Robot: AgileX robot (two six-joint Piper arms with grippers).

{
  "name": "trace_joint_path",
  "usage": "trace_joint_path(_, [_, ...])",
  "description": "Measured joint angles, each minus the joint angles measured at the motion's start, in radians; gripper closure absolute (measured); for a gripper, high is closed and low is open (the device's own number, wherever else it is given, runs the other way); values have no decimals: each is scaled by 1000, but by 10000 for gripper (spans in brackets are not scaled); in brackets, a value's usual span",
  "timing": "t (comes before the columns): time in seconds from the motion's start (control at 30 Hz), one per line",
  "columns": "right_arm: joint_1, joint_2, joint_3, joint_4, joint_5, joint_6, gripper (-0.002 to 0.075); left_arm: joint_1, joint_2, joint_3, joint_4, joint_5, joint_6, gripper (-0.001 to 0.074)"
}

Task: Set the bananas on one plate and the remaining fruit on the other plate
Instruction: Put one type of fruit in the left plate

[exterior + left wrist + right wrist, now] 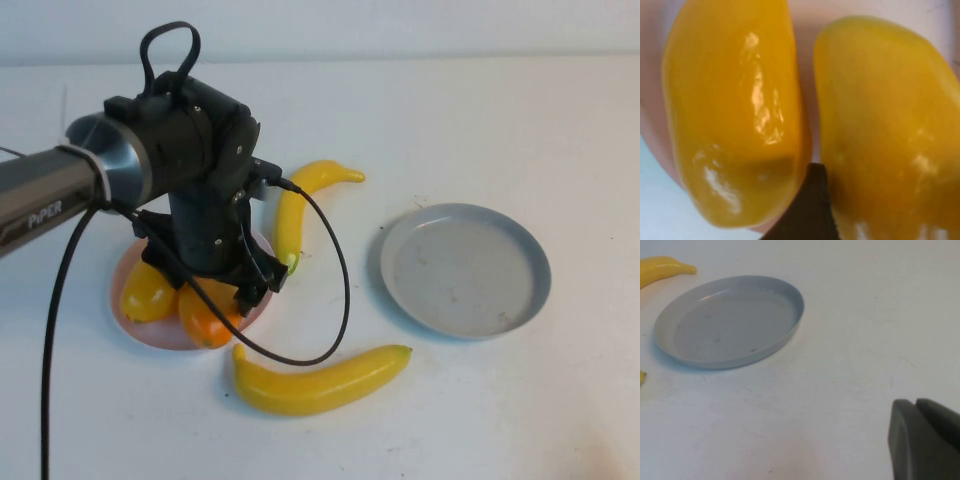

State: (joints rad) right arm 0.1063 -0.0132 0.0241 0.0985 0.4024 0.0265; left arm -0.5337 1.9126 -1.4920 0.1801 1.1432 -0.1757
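Observation:
My left gripper (228,296) is low over the pale pink plate (148,336) and open over the redder orange fruit (205,320), which rests on the plate. One finger (810,212) sits between that fruit (890,130) and the yellower fruit (735,115). In the high view the yellower fruit (146,292) lies beside it on the plate. The thick banana (320,382) lies on the table in front of the plate. The thinner banana (300,205) lies behind the gripper. The grey-blue plate (465,270) is empty. My right gripper (915,404) is shut, above the table near the grey plate (730,320).
A black cable (335,300) loops from the left arm down over the table between the two plates. The thin banana's tip (662,267) shows past the grey plate in the right wrist view. White tabletop surrounds everything.

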Motion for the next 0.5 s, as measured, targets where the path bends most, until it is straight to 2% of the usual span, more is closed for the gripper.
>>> trace_joint_path(0.13, [0,0,0,0,0,0,741,0,-3,0,0,-6,-4,86])
trace_joint_path(0.33, [0,0,0,0,0,0,741,0,-76,0,6,-10,-15,93])
trace_joint_path(0.4, [0,0,0,0,0,0,741,-2,-129,7,6,-16,-15,137])
trace_joint_path(0.5, [0,0,0,0,0,0,741,-4,-235,66,6,-41,-15,284])
